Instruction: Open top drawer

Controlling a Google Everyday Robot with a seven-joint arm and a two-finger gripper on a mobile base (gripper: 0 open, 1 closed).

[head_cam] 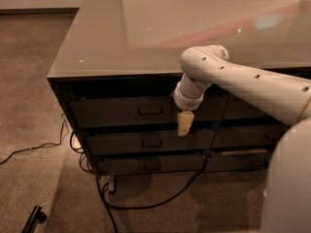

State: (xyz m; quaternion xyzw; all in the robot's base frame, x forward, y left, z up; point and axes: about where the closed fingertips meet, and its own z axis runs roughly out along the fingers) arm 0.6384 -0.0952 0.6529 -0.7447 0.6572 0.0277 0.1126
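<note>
Dark grey and flush with its frame, the top drawer (pixel 116 111) is shown shut in the camera view. It lies directly under the glossy top of the desk (pixel 97 47), in the left column of drawers. Its small bar handle (pixel 150 110) is centred on the front. The cream end effector (pixel 185 123) is held pointing downward just right of that handle, in front of the drawer's lower edge and above the second drawer (pixel 121 142). No contact with the handle is seen, and whether the end effector is apart or together cannot be told. The approach to the handle is judged to be the step in hand. Two risks are noted. The handle could be missed or slipped off if the sideways offset is not corrected. The second drawer's handle (pixel 151 142), near-identical and close below, could be caught instead. Cables (pixel 146 205) trailing on the floor near the desk could also be snagged.
</note>
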